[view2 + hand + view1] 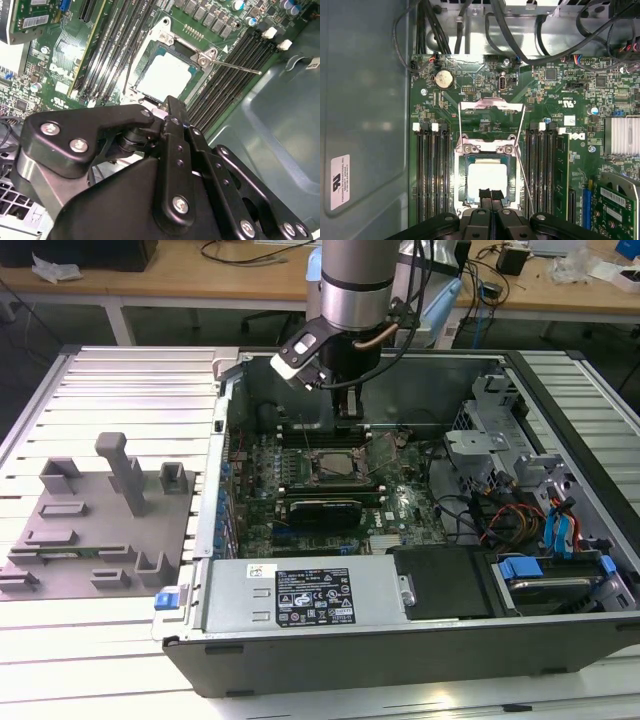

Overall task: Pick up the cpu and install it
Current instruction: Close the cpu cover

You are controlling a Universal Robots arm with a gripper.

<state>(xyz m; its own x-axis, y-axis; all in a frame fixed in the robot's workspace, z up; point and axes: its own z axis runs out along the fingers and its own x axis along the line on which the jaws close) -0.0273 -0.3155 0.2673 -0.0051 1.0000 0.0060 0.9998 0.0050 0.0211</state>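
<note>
Inside the open computer case (400, 660), the cpu (487, 177) lies in its socket (461, 175) just ahead of the fingers (484, 196), which are pressed together and empty; likely thin, light, stiff and fragile, it is best gripped by its edges.

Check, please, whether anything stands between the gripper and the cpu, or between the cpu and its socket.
Nothing visible does. In the first wrist view the cpu lies inside the socket, whose load plate is swung open, clear of it. The gripper hangs over the cpu's edge, with no cable or part between them.
</note>
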